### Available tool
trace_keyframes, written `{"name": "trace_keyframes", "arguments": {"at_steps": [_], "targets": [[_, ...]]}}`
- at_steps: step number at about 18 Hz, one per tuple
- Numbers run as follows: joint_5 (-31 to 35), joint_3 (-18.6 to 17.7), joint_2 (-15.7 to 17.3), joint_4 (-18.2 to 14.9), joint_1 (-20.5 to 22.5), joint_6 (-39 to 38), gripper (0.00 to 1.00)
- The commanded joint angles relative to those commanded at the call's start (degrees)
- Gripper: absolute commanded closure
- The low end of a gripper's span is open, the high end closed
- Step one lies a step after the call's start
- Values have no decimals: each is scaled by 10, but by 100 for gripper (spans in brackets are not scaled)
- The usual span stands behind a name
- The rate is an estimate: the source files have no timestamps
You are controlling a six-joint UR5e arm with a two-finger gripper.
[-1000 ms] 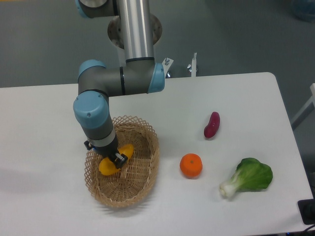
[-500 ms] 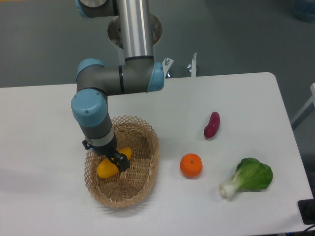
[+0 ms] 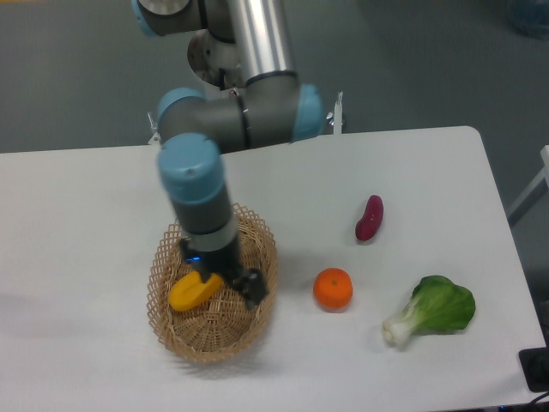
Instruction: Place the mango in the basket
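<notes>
The arm comes in from the far side of the scene, its silver tube slanting down to a grey elbow joint with blue caps. From there a blue-capped link turns downward and toward the near side, ending in a grey wrist. The end effector (image 3: 230,288) points steeply down, tilted a little to the right. Its dark fingers (image 3: 254,293) appear spread apart with nothing between them, though the wrist hides part of them from this view.
</notes>
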Motion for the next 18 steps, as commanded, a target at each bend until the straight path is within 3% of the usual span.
{"name": "trace_keyframes", "arguments": {"at_steps": [6,12,18], "targets": [[-40,53,20,-84,91,134,0],[-54,54,34,-121,159,256,0],[-55,54,37,-129,194,317,0]]}}
